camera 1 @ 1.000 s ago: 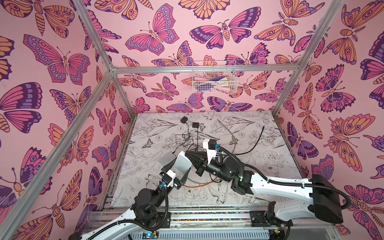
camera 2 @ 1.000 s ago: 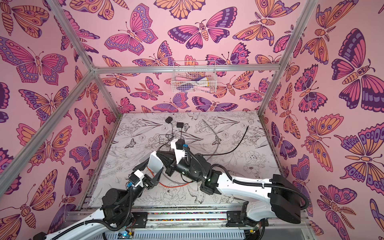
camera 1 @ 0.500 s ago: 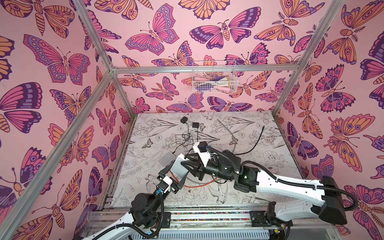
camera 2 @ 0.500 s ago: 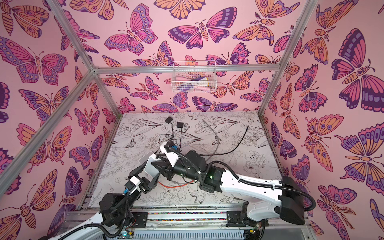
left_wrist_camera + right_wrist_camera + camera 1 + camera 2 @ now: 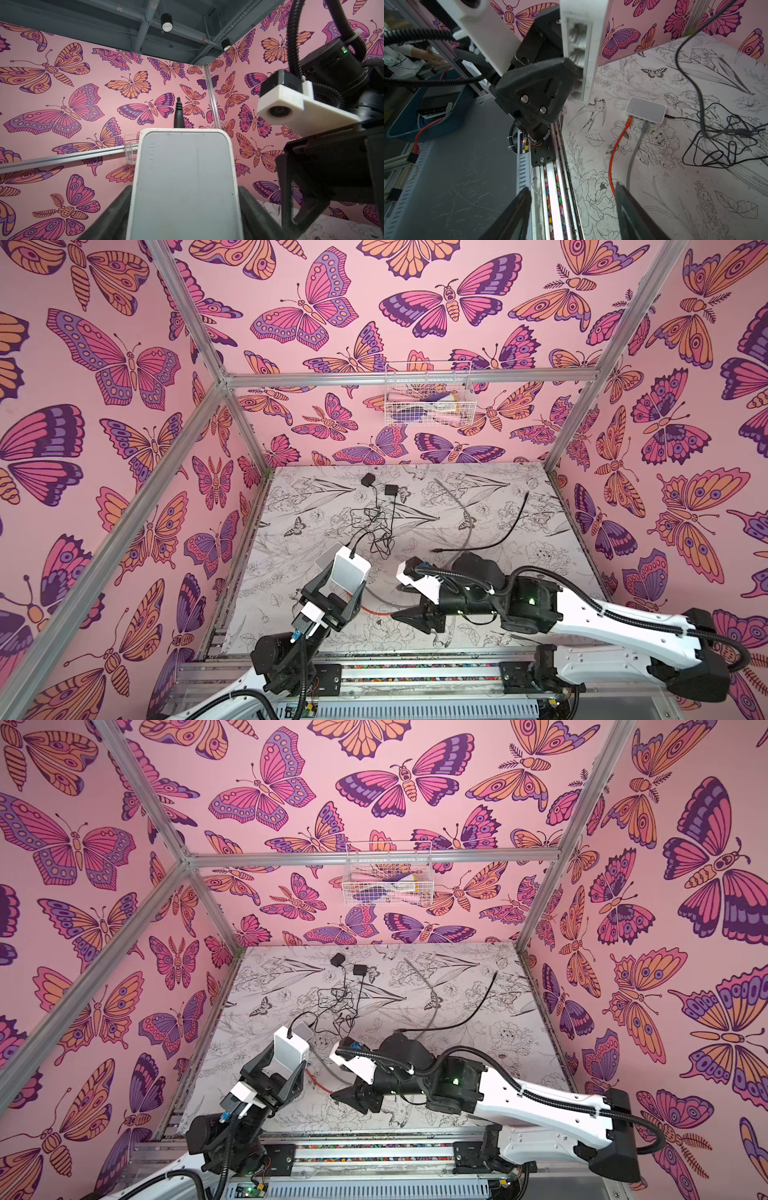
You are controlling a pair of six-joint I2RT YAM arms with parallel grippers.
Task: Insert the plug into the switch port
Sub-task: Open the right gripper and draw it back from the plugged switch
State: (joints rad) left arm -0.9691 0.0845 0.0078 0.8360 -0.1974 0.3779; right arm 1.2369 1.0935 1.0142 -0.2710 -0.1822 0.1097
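right gripper point(image 5: 572, 187) backed off plug point(image 5: 178, 116), spread, empty | plug apparently seated in switch point(image 5: 348, 572) | left gripper point(image 5: 184, 193) pinching switch

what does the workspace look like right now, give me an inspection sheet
surface: floral-print tabletop
job's things: white network switch held off the table; black power plug appears seated in its end
clutter: second switch on the table; two black power adapters
grippers: left gripper shut on the held switch; right gripper open, empty
cables: orange cable and grey cable in the second switch; tangled black leads; loose black cable
surroundings: butterfly-print walls; wire basket on back wall
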